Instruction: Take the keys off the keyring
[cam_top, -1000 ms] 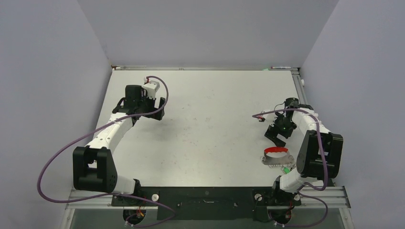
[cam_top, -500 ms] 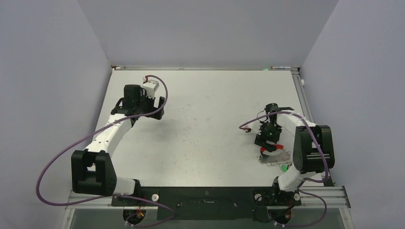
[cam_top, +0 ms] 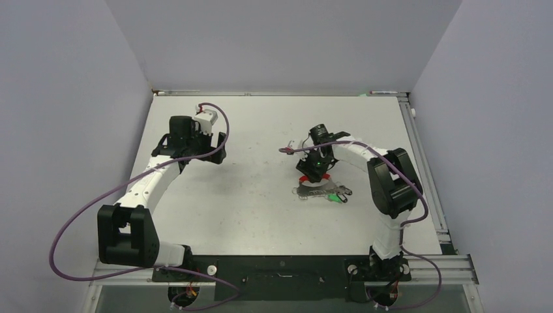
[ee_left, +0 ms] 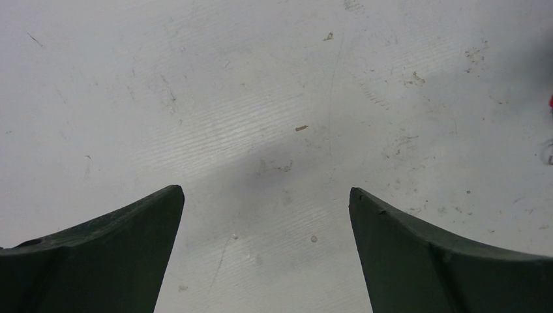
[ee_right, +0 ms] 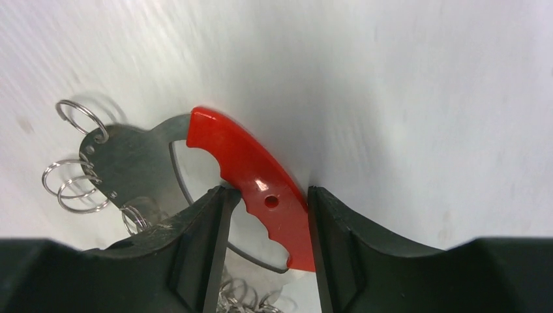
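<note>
now we see the right gripper pinched tight on the red band of the keyring, near the centre of the table toward 3 o'clock, the keys fanned at its 4 o'clock, while the left gripper hangs spread wide toward 10 o'clock.

One keyring, one bunch of keys: one green-headed key, two black-headed keys.

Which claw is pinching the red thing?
The right claw: it squeezes the keyring by its red band. The left claw is open, with only table under it.
</note>
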Motion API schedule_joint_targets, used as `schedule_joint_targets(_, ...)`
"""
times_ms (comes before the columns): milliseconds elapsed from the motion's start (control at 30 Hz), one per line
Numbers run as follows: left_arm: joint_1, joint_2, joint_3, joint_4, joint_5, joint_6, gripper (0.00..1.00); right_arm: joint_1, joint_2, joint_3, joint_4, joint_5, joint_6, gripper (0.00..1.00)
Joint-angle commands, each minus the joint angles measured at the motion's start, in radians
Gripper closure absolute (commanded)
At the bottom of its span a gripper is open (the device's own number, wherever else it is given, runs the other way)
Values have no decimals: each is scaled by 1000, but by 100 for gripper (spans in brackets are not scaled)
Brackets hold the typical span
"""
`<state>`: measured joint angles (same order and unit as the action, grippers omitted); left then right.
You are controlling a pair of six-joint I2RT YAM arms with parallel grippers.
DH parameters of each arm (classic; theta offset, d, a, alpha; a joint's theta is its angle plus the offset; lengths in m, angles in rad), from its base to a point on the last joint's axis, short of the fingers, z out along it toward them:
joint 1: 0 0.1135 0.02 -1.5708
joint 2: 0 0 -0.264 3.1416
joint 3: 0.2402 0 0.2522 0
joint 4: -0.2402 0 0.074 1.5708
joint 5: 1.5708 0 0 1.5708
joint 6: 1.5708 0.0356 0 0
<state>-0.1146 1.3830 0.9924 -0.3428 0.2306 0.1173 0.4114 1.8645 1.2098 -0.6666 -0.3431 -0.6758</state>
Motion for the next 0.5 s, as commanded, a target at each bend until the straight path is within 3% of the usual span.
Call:
schedule_joint_targets(0,0,4,5,4,37,-29,4,115,146,67,161,-143,231,54)
schedule_joint_targets(200,-2,42,6,5,149,-68,4,153,201,193,197,-262,404,55)
schedule_joint_targets(367,-8,109,-3,54,373,-91,0,131,116,160,208,-333,409,43)
schedule_joint_targets(467,-13,197,16,87,478,-157,11,92,54,116,224,-366,434,41)
